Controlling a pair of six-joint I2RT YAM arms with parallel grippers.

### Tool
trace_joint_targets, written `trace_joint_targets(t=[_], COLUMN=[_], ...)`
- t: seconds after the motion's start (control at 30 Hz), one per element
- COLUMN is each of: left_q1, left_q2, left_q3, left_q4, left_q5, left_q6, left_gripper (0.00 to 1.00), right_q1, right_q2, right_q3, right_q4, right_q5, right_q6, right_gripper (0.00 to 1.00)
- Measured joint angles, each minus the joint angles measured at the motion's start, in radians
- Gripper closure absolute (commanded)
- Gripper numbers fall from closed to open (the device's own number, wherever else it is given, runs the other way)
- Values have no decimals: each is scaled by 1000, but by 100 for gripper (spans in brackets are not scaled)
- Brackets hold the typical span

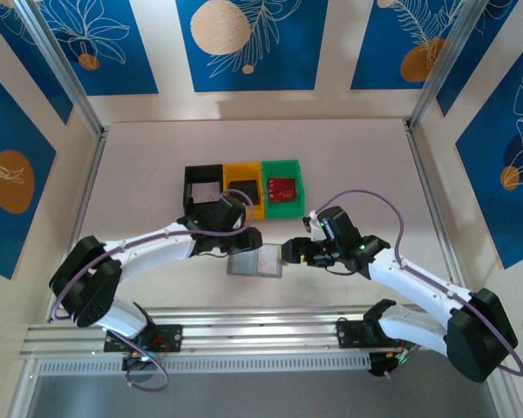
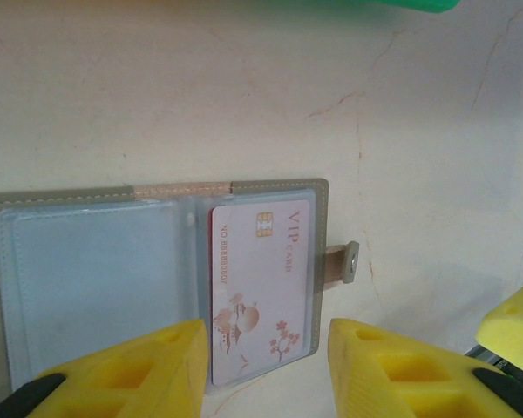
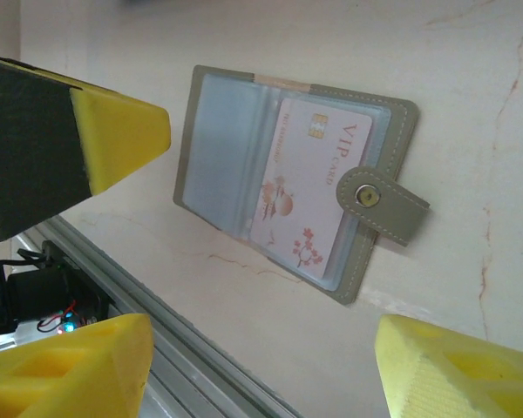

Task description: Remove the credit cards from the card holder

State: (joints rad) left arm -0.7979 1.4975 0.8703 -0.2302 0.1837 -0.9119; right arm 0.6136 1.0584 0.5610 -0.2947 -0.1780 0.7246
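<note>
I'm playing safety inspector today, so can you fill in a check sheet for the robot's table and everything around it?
Surface: pale table with faint reddish crack marks.
Job's things: card holder lies open and flat; one VIP card sits in a clear pocket, the other pocket looks empty.
Clutter: black bin, yellow bin and green bin in a row behind the holder; a red thing lies in the green one.
Grippers: left gripper open over the card's edge; right gripper open, near the holder.
Cables: a purple cable runs along each arm.
Surroundings: blue leaf-patterned walls; metal rail at the near edge.
</note>
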Motion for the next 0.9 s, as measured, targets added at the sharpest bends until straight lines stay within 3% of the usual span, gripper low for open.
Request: trace_joint_targets(t=[0.53,0.9], left_q1=[-32,-46], left_q2=[64,91], left_q3=[-25,-42], left_q4=[56,84], left_q5=[8,19], left_q6=[-33,-53], left_gripper=[60,61], right_q1=[51,68], right_q2=[164,222], right_q3=[0,0], right_q4=[105,154], right_q5=[7,15], right_q6=[63,91], right_gripper=[37,49])
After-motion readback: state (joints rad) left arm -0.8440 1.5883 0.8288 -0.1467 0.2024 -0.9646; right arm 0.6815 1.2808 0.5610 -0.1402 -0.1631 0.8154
